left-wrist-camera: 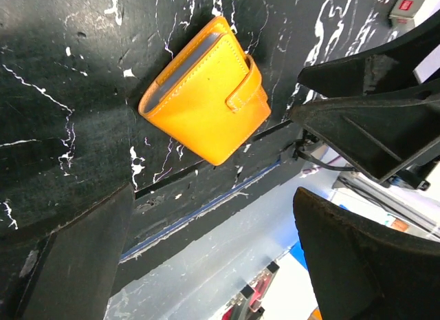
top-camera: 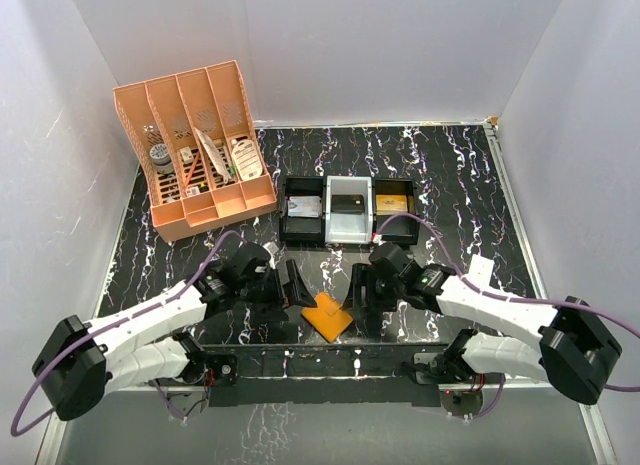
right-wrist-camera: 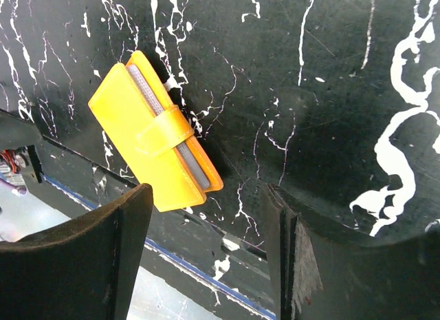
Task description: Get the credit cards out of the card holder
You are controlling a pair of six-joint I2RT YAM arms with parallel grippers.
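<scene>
Here's the card holder [top-camera: 328,316], orange and folded shut, lying flat on the black marbled counter [top-camera: 450,185] close to its near edge. It sits skewed, one corner pointing at the arm bases. The strap [right-wrist-camera: 163,131] is wrapped across the open side and looks fastened. A pale grey edge [right-wrist-camera: 144,93] shows between the covers; whether that's cards or inner panels, I can't tell.

Left tool [top-camera: 292,285] sits just beside the holder on its left, jaws spread wide, nothing between them. From the left wrist the holder [left-wrist-camera: 206,100] lies out ahead of the fingers [left-wrist-camera: 69,258], clear of both.

Right tool [top-camera: 358,285] is just beside it on the other side, so the holder sits between the two tools. Its jaws stand partly apart, narrower than the left's, and the holder's near end and bare counter show between them. In the right wrist view the holder [right-wrist-camera: 155,134] is off to one side, just above one finger [right-wrist-camera: 82,258], its near end showing in the gap, with no contact visible.

Further back, mid-counter, is a row of three small trays [top-camera: 345,225]: a black box [top-camera: 348,202] in the white middle one, a gold block [top-camera: 392,203] in the right one. Far left corner, a big orange slotted organizer [top-camera: 195,150] holds assorted bits.
</scene>
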